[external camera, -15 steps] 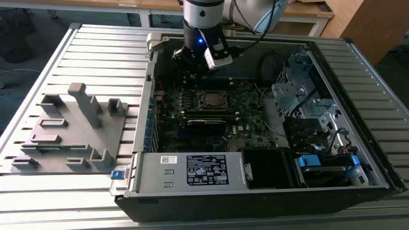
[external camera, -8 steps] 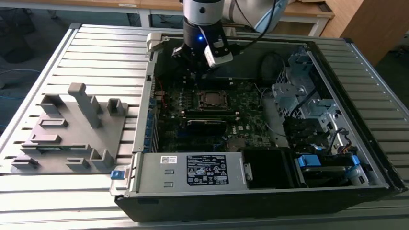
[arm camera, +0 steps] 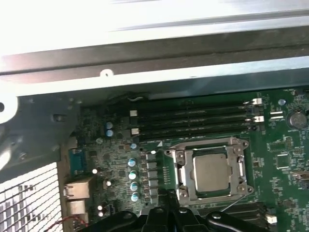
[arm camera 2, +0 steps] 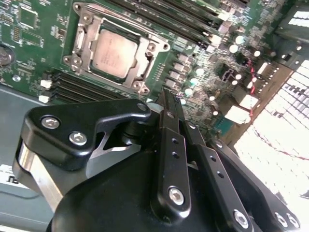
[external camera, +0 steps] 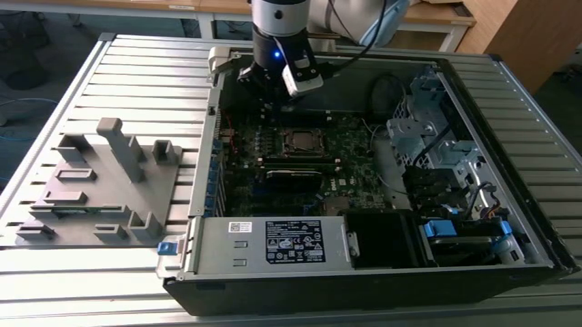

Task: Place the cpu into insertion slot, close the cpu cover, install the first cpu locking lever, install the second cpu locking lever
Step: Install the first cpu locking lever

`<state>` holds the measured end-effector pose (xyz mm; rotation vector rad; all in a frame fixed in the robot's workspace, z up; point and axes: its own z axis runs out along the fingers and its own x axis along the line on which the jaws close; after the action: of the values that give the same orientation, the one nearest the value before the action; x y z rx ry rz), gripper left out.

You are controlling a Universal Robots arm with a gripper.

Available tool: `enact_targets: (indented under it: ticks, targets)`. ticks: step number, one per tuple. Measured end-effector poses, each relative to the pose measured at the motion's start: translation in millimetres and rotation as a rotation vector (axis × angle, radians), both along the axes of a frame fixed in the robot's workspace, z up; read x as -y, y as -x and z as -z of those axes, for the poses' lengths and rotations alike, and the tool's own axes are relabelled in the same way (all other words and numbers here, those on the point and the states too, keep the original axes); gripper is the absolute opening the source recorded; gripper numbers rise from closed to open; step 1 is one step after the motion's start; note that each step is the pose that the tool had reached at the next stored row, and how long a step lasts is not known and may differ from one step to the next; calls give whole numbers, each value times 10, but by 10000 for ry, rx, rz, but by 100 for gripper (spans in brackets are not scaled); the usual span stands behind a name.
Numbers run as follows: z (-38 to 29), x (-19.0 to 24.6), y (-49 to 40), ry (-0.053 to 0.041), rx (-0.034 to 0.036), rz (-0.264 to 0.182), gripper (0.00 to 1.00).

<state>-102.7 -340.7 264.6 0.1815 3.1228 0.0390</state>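
Inside the open computer case [external camera: 364, 294], over the board's far edge in the exterior view, the gripper [arm camera 2: 166, 95] hung above the circuitry with its fingers pressed together and nothing between them. It touched nothing.

The cpu [arm camera: 211, 173] lay flat, face up, in the insertion slot [external camera: 304, 142], near the gripper tip but apart from it. The cpu cover [arm camera: 240, 169] looked lowered over it, framing the chip's pale face through its cut-out. Whether it was fully down could not be told. A thin wire, probably a locking lever [arm camera: 231, 205], stuck out slantwise from one socket corner, so the levers looked not yet latched.

Judged step: lever work.
- Meet the wire with the closed tip near its free end, not at the hinge.
- Sweep it along the socket's side and push it under its hook without scraping the board.
- Keep off the small capacitors [arm camera: 133, 174] beside the socket.
- Don't lean on the cover middle, since the chip sits right under it.

Orientation: the cpu was square, so it had no real long axis. Its edges ran parallel to the socket rim, one pair in line with the memory strips [arm camera: 193, 123]. The lever wire's long axis was off the socket's edges, at a diagonal.
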Motion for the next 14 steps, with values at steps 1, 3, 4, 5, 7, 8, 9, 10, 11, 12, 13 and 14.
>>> enact_targets:
  ticks: [1,3,4,5,7,8,9,10,11,12,13,14]
  targets:
    - [0,2,21,0,6,0,10]
    - [2,6,70,-1,21,1,10]
    - [2,7,91,-1,27,0,10]
    - [2,8,105,0,31,0,10]
    - [2,9,119,-31,32,0,10]
    - [2,11,123,-87,33,-1,10]
    - [2,13,125,-182,33,0,10]
    - [2,16,126,-309,33,1,10]
    - [2,19,126,-441,31,0,10]
    - [2,23,126,-574,31,-1,10]
    - [3,27,126,-688,32,0,10]
    - [3,30,126,-788,32,0,10]
